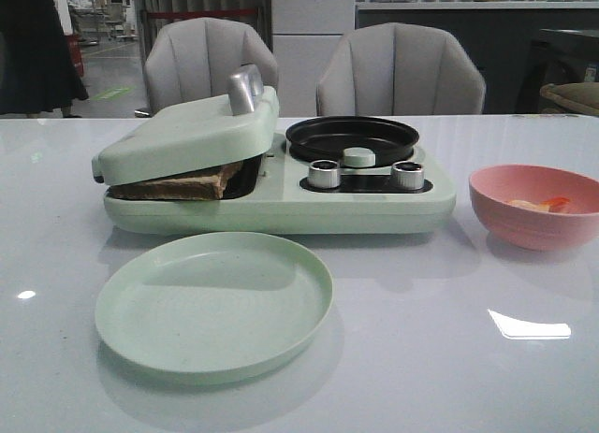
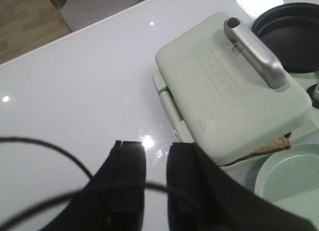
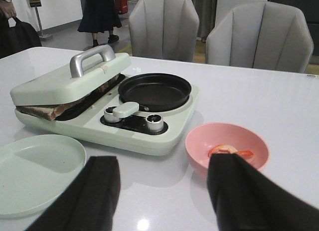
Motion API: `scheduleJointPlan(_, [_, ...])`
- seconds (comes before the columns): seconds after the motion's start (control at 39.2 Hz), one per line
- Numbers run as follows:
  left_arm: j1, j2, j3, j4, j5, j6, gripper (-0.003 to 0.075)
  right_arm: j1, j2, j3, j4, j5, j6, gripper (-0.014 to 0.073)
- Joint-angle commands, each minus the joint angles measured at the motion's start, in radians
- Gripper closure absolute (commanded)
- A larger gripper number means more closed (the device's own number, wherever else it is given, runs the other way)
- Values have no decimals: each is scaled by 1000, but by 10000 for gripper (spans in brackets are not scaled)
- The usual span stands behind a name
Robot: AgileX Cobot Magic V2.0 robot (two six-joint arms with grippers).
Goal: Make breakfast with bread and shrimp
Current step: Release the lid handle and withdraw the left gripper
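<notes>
The bread (image 1: pixel 187 182) lies in the left bay of a pale green breakfast maker (image 1: pixel 281 209), under its lid (image 1: pixel 178 134), which rests tilted on it. Brown crust shows at the open edge, also in the left wrist view (image 2: pixel 271 147) and the right wrist view (image 3: pixel 42 111). The shrimp (image 1: pixel 543 205) lie in a pink bowl (image 1: pixel 487 209) at the right; they also show in the right wrist view (image 3: pixel 227 151). My left gripper (image 2: pixel 155 148) hangs over bare table beside the lid, fingers narrowly apart and empty. My right gripper (image 3: pixel 164 191) is wide open and empty, in front of the bowl. Neither gripper shows in the front view.
An empty round green plate (image 1: pixel 213 302) sits in front of the maker. A black round pan (image 1: pixel 352 137) sits on the maker's right half, behind two metal knobs (image 1: pixel 325 174). The lid has a silver handle (image 1: pixel 245 89). Two grey chairs stand behind the table.
</notes>
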Motion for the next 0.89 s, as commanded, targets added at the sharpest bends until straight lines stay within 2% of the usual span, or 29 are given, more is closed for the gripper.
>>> scheduleJointPlan(0.0, [3,-112,58,2,-128,-32,514,-5,10,-27,-4,-77,-2,102])
scheduleJointPlan(0.31, [3,-432,377,0,-304,-82,514,-5,10,-27,-4,-77,-2,102])
scheduleJointPlan(0.56, [3,-701,602,-40,-325,-82,514,-5,10,-27,-4,-77,-2,102])
scheduleJointPlan(0.87, [3,-1036,785,-120,-325,-82,514,-5,10,-27,-4,-77,-2,102])
